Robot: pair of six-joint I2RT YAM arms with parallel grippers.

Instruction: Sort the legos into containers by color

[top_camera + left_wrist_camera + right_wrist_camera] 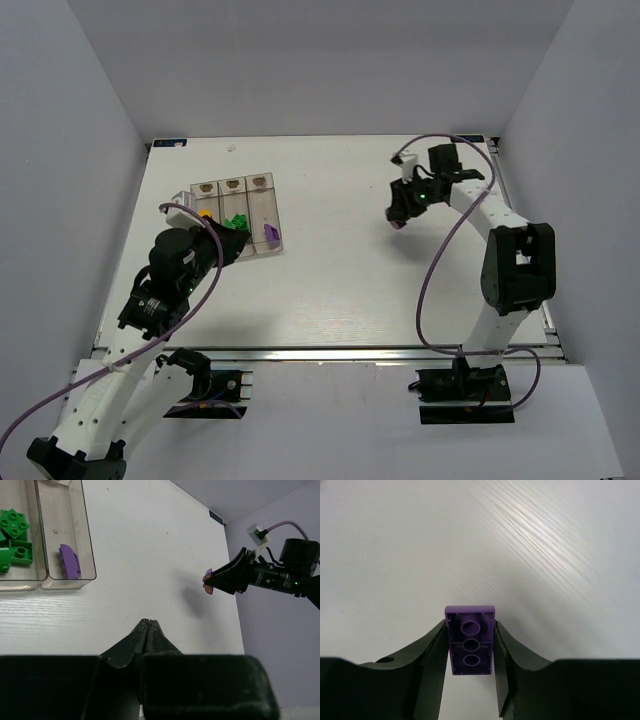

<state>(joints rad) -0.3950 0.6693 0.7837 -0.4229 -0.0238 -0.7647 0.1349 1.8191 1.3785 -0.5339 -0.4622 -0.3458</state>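
Observation:
My right gripper [470, 628] is shut on a purple lego [470, 640], underside toward the camera, both fingers against its long sides. In the left wrist view that purple lego [208, 581] hangs above the table with a shadow below it. The clear containers [262, 180] stand at the left. Green legos [14, 535] fill the middle bin, another purple lego [69, 561] lies in the right bin, and a yellow lego [205, 213] shows in the left bin. My left gripper [147, 622] is shut and empty, just in front of the containers.
White walls close in the table [340, 290] on the left, back and right. A purple cable [440, 250] loops beside the right arm. The left gripper [175, 262] partly covers the near end of the containers.

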